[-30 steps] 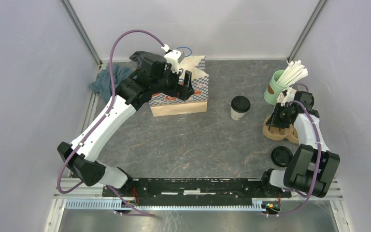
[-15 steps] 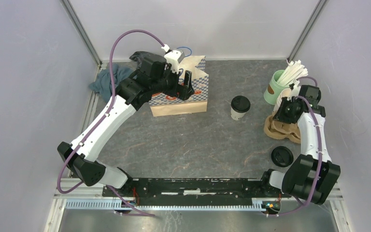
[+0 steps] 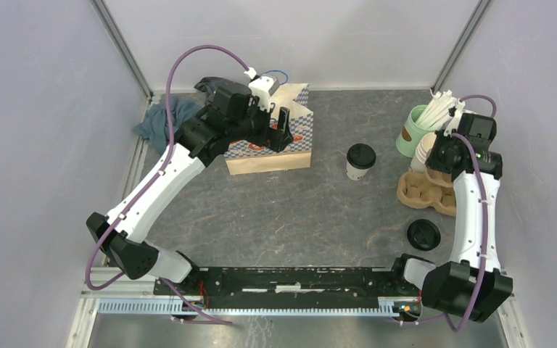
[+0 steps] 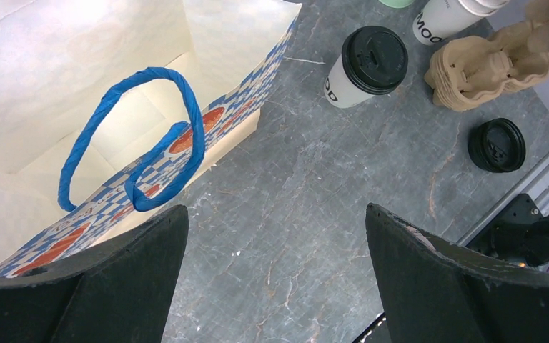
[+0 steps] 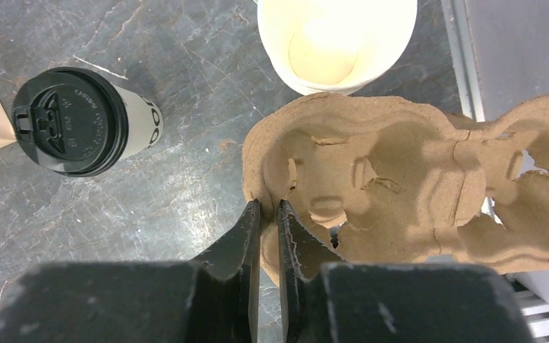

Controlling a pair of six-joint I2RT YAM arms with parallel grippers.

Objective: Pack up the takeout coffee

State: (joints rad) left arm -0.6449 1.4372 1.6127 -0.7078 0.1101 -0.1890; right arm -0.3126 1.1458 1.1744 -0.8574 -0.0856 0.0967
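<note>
**Top view.** The takeout coffee (image 3: 360, 161) stands upright on the grey table (image 3: 312, 217). Its long axis is vertical and its black lid faces up. It is to the left of the brown pulp cup carrier (image 3: 424, 194) and apart from it. The right gripper (image 3: 435, 165) is at the carrier's far edge with its fingertips hidden under the wrist, and the coffee is off to its left. The paper bag (image 3: 268, 156) lies farther left of the carrier than the coffee does. The left gripper (image 3: 279, 130) hangs over the bag, so the coffee is to that gripper's right. A loose black lid (image 3: 423, 235) lies on the near side of the carrier, and a mint-green cup of straws (image 3: 413, 134) stands beyond it.

**Left wrist view.** The left gripper (image 4: 275, 279) has its fingers (image 4: 114, 286) spread wide with nothing between them. The coffee (image 4: 364, 68) is ahead of it and upright with its lid up, just beside the carrier (image 4: 482, 68) but not touching. The bag's blue handles (image 4: 164, 136) arch over its open mouth, on the coffee's far side from the carrier.

**Right wrist view.** The right gripper (image 5: 268, 214) has its fingers (image 5: 246, 236) drawn almost together, pinching the carrier's (image 5: 400, 186) thin rim wall. The coffee (image 5: 78, 121) stands upright to the left of the carrier and of the gripper, clear of both. Its lid's sip hole points away from the carrier. A lidless cup (image 5: 336, 43) stands just beyond the carrier.
</note>
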